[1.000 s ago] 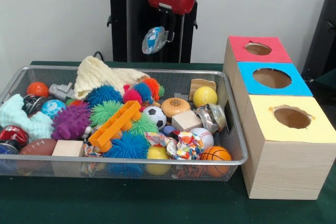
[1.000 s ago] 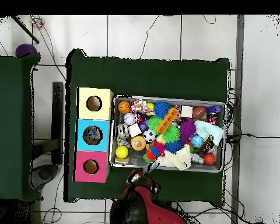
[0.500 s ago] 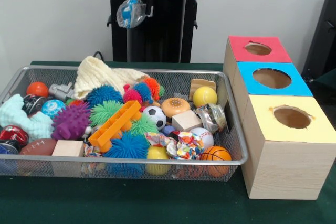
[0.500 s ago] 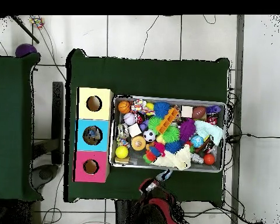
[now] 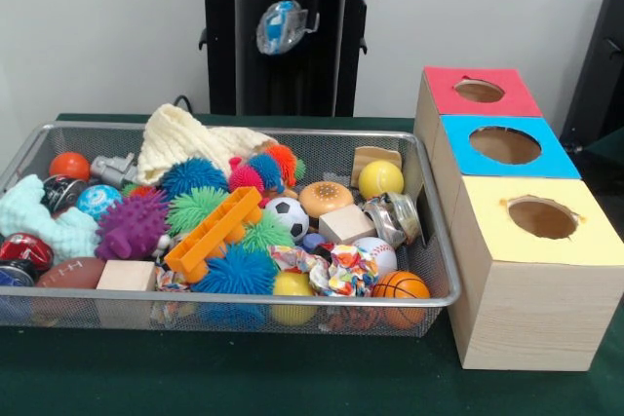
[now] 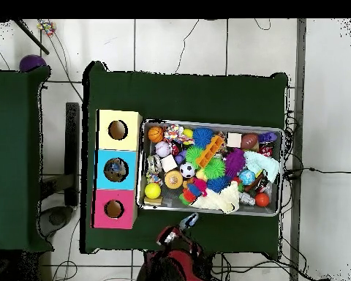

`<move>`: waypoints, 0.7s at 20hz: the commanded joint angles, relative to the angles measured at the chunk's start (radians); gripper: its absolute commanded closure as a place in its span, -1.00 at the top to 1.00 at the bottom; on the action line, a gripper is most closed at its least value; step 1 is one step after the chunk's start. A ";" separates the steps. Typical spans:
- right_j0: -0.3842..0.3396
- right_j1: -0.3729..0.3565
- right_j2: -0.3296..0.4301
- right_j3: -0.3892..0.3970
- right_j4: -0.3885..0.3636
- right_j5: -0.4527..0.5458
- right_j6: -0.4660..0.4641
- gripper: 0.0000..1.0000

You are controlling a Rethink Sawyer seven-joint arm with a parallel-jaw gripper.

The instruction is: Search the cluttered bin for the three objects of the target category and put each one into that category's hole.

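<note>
The jaws (image 5: 297, 24) have swung right, clamping a crinkly blue-silver packet (image 5: 279, 26).

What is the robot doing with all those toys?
The robot is sorting toys. Its gripper is high above the back of the bin, holding a small shiny blue packet. The bin is still packed with balls, blocks and spiky toys. Beside it stand three boxes with holes on top: red, blue and yellow. The packet has not gone into a hole yet.

Green-clothed table (image 5: 244, 377) w/ wire bin (image 5: 292, 301) beside 3-hole wooden box (image 5: 526, 309).
</note>
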 commanded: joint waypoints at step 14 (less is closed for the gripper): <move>0.382 0.190 -0.018 -0.066 0.246 -0.060 0.282 -1.00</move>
